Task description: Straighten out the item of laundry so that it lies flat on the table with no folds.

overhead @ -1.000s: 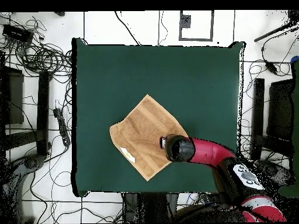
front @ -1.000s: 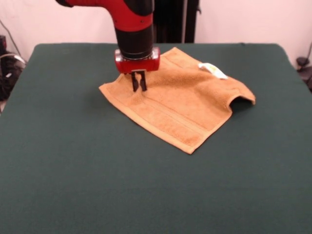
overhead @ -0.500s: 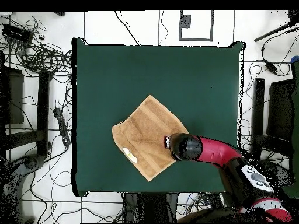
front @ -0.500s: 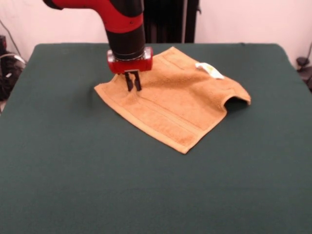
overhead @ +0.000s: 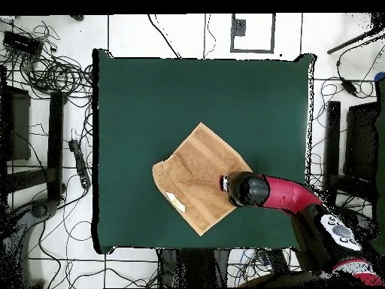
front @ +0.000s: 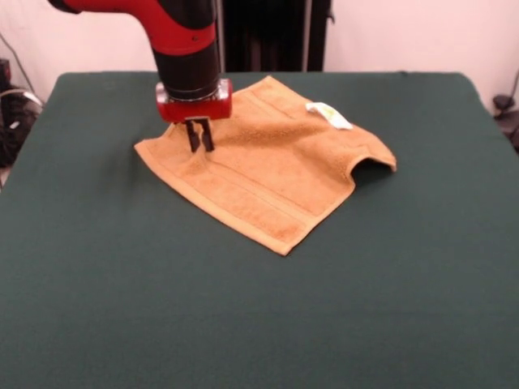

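Observation:
The item of laundry point(front: 268, 166), an orange-tan terry towel with a white tag point(front: 328, 115), lies on the green table point(front: 259, 316). Its right corner point(front: 375, 159) is curled under, leaving a small arch. A woven band runs along its near edge. My gripper point(front: 199, 143) comes down on the towel close to its left corner, fingers nearly together and pinching the cloth. In the overhead view the towel point(overhead: 199, 169) sits as a diamond with the arm's end point(overhead: 247, 188) over its right side, hiding the fingers.
Tangled cables point(overhead: 53, 71) and stands lie on the floor around the table point(overhead: 203, 90). Dark equipment point(front: 276, 32) stands behind the table's far edge.
The gripper has dragged the towel steadily to the left in the front view, still holding the cloth near the left corner. The curled right corner has followed along.

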Motion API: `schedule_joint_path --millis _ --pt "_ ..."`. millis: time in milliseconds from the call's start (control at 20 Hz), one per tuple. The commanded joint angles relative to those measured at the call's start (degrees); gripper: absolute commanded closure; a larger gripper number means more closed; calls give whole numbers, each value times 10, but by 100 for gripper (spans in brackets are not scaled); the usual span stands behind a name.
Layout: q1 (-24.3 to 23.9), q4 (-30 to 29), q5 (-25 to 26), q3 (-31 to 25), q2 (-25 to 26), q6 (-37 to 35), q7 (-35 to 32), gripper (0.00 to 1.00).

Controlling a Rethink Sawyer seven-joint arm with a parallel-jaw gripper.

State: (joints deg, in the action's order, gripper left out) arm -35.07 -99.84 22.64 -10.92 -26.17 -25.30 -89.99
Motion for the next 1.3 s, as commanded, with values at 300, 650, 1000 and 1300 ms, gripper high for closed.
schedule_joint_path --millis 300,650,1000,1300 --pt "-3 81 77 35 30 -11 10 100" --pt "6 88 94 40 15 -22 7 100" --pt "-9 99 119 26 3 -28 27 100" --pt "-8 118 140 26 -2 -38 36 100"
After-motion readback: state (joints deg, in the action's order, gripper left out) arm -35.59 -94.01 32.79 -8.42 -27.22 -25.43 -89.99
